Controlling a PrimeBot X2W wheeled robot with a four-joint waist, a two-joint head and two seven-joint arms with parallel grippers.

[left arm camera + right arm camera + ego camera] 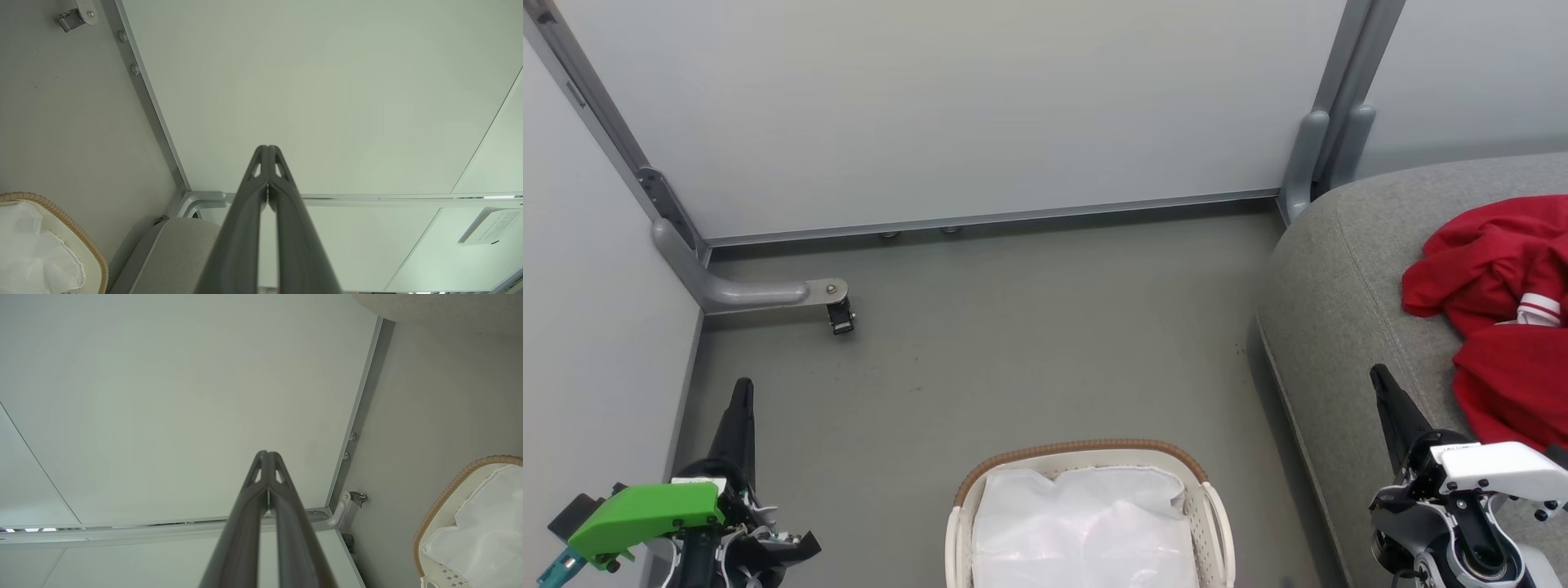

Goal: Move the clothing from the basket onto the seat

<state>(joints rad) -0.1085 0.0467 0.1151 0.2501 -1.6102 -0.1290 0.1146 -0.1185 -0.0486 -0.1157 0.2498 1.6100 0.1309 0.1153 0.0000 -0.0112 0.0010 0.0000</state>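
Observation:
The red clothing (1503,318), with a white striped cuff showing, lies heaped on the grey seat (1347,286) at the right. On the floor at bottom centre stands the cream basket (1215,523) with its brown rim; a white plastic sheet (1086,523) lies inside and no red fabric shows in it. My left gripper (742,388) is at the lower left, shut and empty, well left of the basket. My right gripper (1379,376) is shut and empty over the seat's front edge, left of the clothing. Both wrist views show the fingertips (267,149) (267,454) pressed together.
Pale partition walls (980,114) stand behind and to the left, on grey metal feet; one foot with a small caster (840,317) juts onto the grey floor (1029,343). The basket rim (61,216) (449,486) shows at the edge of each wrist view.

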